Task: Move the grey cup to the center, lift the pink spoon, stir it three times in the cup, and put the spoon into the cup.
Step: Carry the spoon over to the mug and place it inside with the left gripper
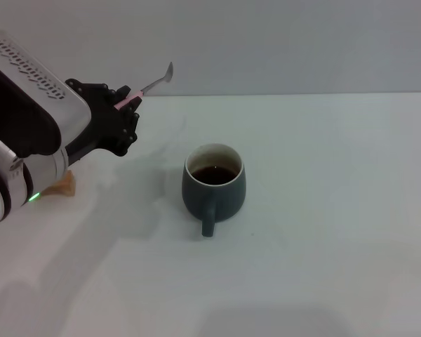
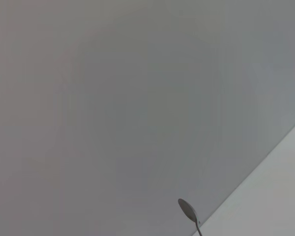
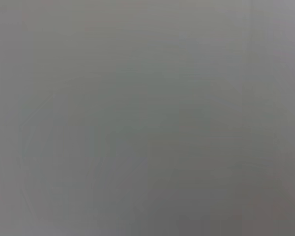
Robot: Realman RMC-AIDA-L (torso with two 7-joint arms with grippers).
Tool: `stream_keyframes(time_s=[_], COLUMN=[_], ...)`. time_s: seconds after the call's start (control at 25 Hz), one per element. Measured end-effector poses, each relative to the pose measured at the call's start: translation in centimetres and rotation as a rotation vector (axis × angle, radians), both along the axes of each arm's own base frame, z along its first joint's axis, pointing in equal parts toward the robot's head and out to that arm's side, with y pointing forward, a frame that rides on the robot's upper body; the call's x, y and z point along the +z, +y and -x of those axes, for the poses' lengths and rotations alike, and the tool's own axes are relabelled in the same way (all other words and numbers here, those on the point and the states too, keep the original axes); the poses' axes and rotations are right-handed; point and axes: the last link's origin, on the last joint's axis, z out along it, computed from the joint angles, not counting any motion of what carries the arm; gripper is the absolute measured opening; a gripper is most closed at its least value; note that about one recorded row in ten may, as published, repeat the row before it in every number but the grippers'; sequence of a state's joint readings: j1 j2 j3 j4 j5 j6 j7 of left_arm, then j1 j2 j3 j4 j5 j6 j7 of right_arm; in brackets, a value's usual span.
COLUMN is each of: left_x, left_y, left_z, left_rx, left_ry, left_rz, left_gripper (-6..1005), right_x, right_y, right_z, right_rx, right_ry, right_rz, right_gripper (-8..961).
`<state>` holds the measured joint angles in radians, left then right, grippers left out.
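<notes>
The grey cup point(image 1: 213, 186) stands upright in the middle of the white table, handle toward me, with dark liquid inside its cream wall. My left gripper point(image 1: 126, 102) is raised at the left, up and to the left of the cup, and is shut on the pink spoon point(image 1: 146, 89). The spoon's pink handle sits in the fingers and its metal bowl points up and to the right. In the left wrist view the spoon's metal bowl point(image 2: 188, 210) shows against the grey wall. The right gripper is out of view.
A small tan block point(image 1: 65, 184) lies on the table at the left, partly under my left arm. The white table point(image 1: 337, 232) spreads out around the cup. A grey wall stands behind the table's far edge.
</notes>
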<state>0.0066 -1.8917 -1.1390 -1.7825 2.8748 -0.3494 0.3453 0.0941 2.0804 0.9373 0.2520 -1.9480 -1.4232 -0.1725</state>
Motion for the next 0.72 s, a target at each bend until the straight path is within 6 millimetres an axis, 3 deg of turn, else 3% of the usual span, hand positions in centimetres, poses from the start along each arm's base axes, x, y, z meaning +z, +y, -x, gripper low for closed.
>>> stream_keyframes(time_s=[0.72], left_x=[0.7], left_y=[1.2], left_z=[-1.7], left_rx=[-0.041], left_ry=[0.109], left_rz=[0.063], left_gripper=[140], right_x=[0.2], right_y=[-0.7], right_z=[-0.4], right_rx=[-0.02], right_ry=[0.001], right_rz=[-0.013], right_gripper=[0])
